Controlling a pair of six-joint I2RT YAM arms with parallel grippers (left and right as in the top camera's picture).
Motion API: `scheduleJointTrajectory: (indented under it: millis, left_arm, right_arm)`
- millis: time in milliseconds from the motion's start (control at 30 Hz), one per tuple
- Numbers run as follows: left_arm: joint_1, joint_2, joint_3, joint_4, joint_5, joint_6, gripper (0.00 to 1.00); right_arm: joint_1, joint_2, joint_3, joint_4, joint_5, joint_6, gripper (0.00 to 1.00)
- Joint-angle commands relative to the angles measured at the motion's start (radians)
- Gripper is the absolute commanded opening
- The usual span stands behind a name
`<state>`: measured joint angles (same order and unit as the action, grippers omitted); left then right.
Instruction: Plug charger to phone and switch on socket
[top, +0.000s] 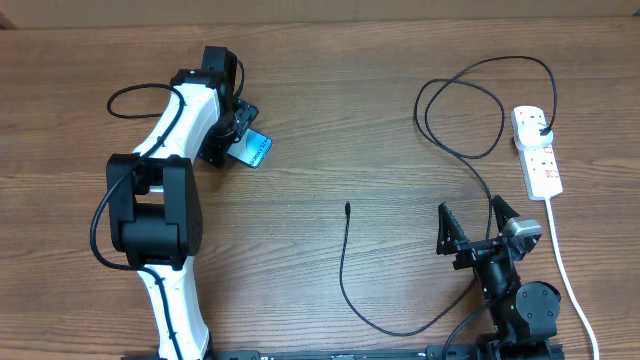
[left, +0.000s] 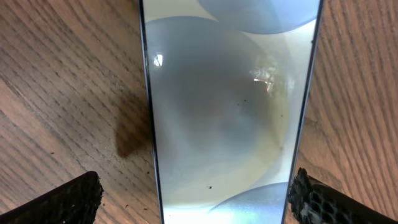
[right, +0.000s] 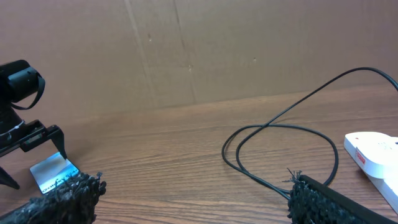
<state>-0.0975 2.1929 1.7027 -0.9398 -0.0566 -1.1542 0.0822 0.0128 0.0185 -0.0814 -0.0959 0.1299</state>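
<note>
Both gape wide, so square the left claw (left: 196, 202) across the phone (left: 224, 106) before squeezing its long edges; right claw (top: 470, 208) idles.

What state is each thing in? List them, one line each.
phone: screen lit, flat on the table, charger not connected.
charger: plug end in the socket, connector tip lying loose on the table.
socket: charger plugged in; switch position too small to tell.
left tool: open, straddling the phone.
right tool: open, empty.
</note>
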Motion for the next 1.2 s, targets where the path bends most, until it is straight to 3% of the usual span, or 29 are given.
scheduleJointTrajectory:
  millis: [0,1167]
  left_arm:
    - [0.012,0.024,0.02,-0.005,0.003,-0.028,1.0]
    - [0.026,0.096,0.021,0.077,0.069,-0.021,1.0]
  right_arm:
    - [0.006,-0.01,-0.01,0.004,0.008,-0.003,1.0]
    - [0.006,-0.01,-0.01,0.004,0.008,-0.003,1.0]
